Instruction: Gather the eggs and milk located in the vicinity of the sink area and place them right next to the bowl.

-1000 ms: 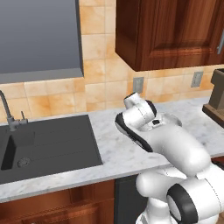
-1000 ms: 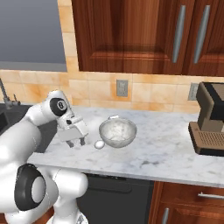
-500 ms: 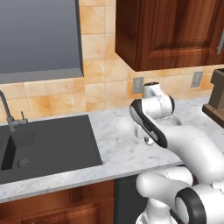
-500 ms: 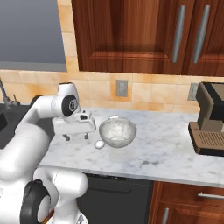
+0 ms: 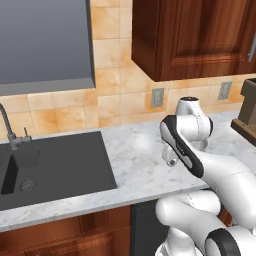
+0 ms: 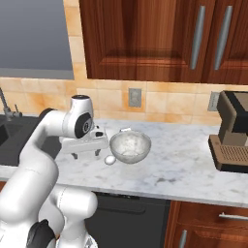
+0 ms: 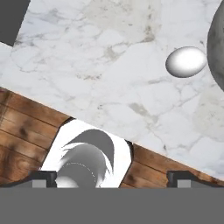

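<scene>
**Egg beside the bowl, gripper spread above the counter**

On the marble counter, one white egg is seen lying right against the near-left side of the speckled bowl (touching or just beside it; the contact cannot be told). In the hand view the same egg is shown just beside the bowl's grey wall. The gripper is held above the counter left of the egg, jaws spread wide, nothing between them. The dark sink is set well apart to the left, and a coffee machine stands at the right.
</scene>
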Available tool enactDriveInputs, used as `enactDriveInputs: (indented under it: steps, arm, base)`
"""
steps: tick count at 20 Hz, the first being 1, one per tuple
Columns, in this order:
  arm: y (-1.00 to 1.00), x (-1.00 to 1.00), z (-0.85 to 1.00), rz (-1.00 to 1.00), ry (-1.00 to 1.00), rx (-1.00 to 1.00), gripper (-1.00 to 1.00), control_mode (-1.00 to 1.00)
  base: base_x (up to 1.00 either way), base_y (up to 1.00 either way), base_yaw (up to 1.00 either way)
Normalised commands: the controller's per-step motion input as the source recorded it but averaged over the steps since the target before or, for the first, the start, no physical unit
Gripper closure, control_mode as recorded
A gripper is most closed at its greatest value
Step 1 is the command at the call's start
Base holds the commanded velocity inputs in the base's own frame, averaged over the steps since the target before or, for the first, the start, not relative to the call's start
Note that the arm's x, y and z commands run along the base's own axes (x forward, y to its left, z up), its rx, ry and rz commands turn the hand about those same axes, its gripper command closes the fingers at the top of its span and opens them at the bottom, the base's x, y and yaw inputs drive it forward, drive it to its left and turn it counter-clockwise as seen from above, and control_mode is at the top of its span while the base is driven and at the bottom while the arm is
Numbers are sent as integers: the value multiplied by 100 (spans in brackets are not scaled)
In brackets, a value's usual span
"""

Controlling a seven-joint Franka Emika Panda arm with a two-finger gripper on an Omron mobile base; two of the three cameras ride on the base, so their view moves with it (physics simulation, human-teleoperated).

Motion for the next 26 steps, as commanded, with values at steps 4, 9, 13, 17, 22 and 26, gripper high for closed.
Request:
enactDriveInputs:
  steps: [4, 9, 13, 17, 22, 26]
  arm:
    - [0, -6, 2, 4, 1, 0, -100, -100]
    - [-2, -12, 0, -22, -1, 9, -100, -100]
    - [0, -2, 0, -29, -1, 7, -100, -100]
    - [0, 0, 0, -11, 0, 0, -100, -100]
    - [0, 0, 0, 0, 0, 0, -100, -100]
    - [0, 0, -1, 0, 0, 0, -100, -100]
  base:
    - [0, 0, 0]
    - [0, 0, 0]
    - [0, 0, 0]
    - [0, 0, 0]
    - [0, 0, 0]
    - [0, 0, 0]
